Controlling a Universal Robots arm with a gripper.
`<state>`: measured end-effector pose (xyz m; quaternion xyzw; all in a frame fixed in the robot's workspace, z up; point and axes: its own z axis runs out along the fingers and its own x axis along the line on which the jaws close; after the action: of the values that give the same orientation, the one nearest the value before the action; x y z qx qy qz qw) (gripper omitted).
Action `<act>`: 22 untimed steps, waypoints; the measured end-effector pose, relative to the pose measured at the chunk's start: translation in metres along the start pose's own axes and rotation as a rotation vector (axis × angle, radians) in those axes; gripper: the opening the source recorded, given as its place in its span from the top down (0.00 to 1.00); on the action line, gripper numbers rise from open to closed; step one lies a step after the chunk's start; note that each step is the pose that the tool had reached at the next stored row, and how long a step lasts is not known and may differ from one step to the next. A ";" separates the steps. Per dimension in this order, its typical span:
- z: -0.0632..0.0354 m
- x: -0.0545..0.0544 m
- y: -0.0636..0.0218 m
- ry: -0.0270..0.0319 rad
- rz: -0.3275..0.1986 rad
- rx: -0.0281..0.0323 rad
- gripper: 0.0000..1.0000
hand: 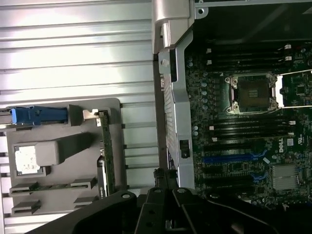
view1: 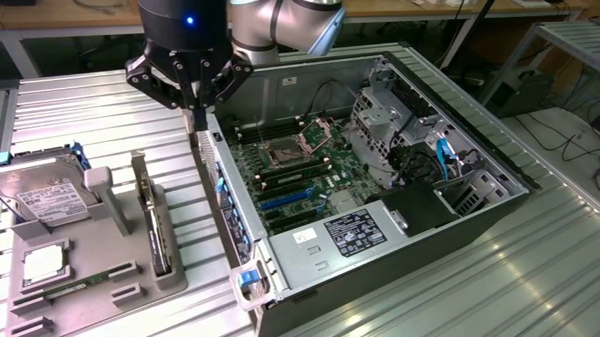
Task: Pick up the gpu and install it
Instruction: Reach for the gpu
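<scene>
Jaws pressed shut on nothing hang tips-down just above the rim of the open computer case's [hand: 176, 112] wall, on the side facing the grey holder [view1: 98, 258]. Inside the case lies the motherboard [view1: 300, 172] with its CPU socket [view1: 279, 151]. To the exterior view's left, apart from the jaws, the gpu [view1: 154, 225] stands on edge in a slot of that holder, beside a hard drive [view1: 42, 195] on the ribbed metal counter [view1: 103, 112].

the motherboard [hand: 234, 146] bears a white "dell" mark [hand: 291, 142], turned sideways near the blue slots. the hard drive's white label [view1: 47, 199] and the power supply's black label [view1: 352, 234] carry print too small to read.
</scene>
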<state>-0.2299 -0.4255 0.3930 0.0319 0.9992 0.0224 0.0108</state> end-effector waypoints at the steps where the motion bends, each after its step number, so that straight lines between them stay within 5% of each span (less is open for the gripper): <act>1: -0.0001 0.001 -0.0005 0.0001 0.000 0.0000 0.89; 22: -0.0008 0.016 -0.0107 0.0004 -0.009 -0.0006 0.89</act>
<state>-0.2467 -0.4352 0.3930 0.0276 0.9993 0.0226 0.0107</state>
